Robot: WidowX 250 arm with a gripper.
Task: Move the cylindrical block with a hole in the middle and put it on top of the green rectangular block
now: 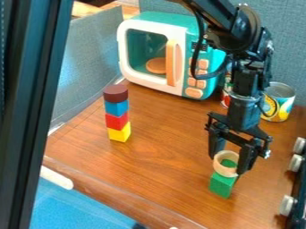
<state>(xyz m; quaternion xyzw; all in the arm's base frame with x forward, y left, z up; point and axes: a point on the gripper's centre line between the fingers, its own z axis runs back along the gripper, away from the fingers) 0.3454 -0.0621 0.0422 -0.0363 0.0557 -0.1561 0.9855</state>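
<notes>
1. Wooden ring block [223, 171] is right at the top of the green block [222, 185], hole tipped toward the camera with some green showing through. Looks like it's touching, but can't tell if it sits flat.
2. Gripper [227, 164] is just above the green block, with the ring pinched between its fingers, as far as I can tell. So carrying is pretty much done; what's left, I'd say, is settling the ring, letting go and backing off upward.
3. Farther back on the desk [161, 165] and left of the green block, there's a stack of coloured blocks [116, 114], upright and well apart, so no part of this job.
4. Way behind the green block: toy microwave [176, 53], plus a can [279, 102] off to the right.
</notes>
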